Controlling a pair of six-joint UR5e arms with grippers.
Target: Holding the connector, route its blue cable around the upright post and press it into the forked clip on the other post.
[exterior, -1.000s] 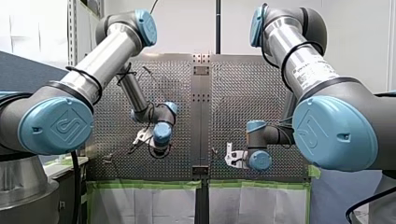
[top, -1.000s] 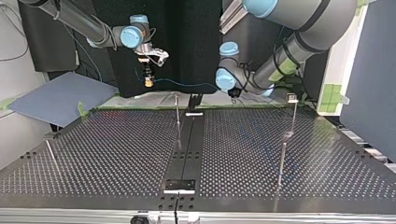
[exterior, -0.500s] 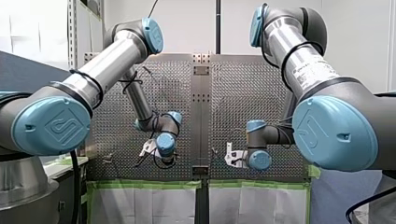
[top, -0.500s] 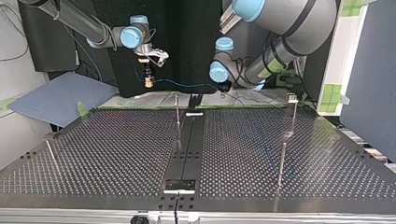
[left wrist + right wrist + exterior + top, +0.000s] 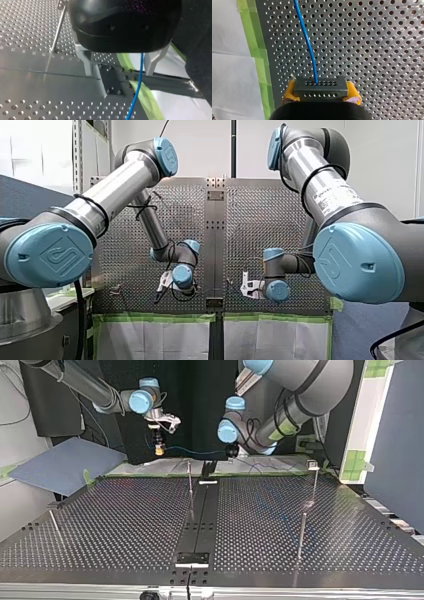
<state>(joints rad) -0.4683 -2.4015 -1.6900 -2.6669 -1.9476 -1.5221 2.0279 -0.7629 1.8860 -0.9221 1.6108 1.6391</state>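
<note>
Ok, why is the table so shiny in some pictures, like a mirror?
Left wrist view: light glares off the smooth table, and the post leaves a pale mirrored streak below its foot. Top view: the table looks dark, with only tiny glints on its holes. Right wrist view: even light, no glare, on the connector and blue cable.

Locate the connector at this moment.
In the right wrist view, the connector sits clamped between my right hand's yellow pads, its blue cable leading ahead over the perforated table.
</note>
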